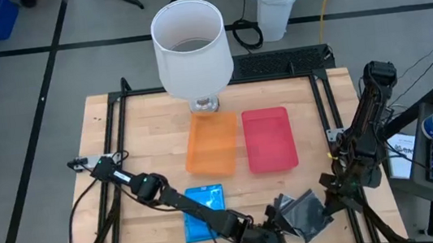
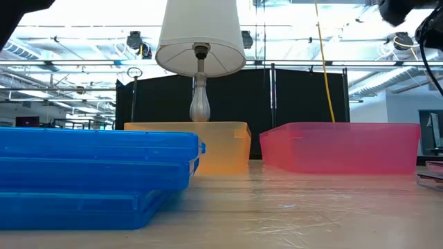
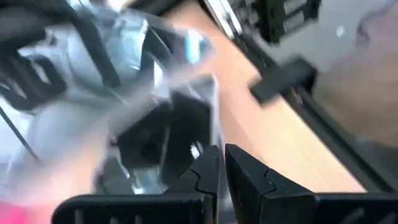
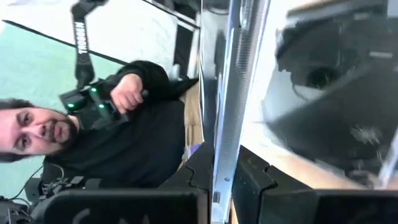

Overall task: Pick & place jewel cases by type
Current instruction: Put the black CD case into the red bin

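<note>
High view: both arms meet at the near edge of the bench (image 1: pixel 104 142), over a loose heap of clear/dark grey jewel cases (image 1: pixel 304 210). The left claw (image 1: pixel 272 238) reaches in from the left and the right claw (image 1: pixel 333 198) sits at the heap's right side. 1 pile of blue jewel cases (image 1: pixel 204 213) lies just left of them, partly under the left arm. Farther back, the orange tray (image 1: pixel 212 143) and the red tray (image 1: pixel 269 138) stand side by side, both looking empty, with a white lamp (image 1: pixel 192 46) behind them.

Low view: the blue stack (image 2: pixel 97 176) fills the left foreground and both trays show behind it; neither claw is visible here.

Left wrist view: the left claw's fingers (image 3: pixel 208 171) are nearly together on the thin edge of a clear case (image 3: pixel 186 106), though motion blur makes the contact hard to confirm.

Right wrist view: the right claw (image 4: pixel 219 171) is clamped on the edge of a clear case (image 4: pixel 233 87) held edge-on. A person in dark clothing (image 4: pixel 106 130) sits beyond the bench.

I judge this the pick stage for the grey cases, with sorting barely begun. Next, 1 case must be freed and carried to a tray; which tray suits which type I cannot tell. Whether both claws hold the same case is also unclear.
</note>
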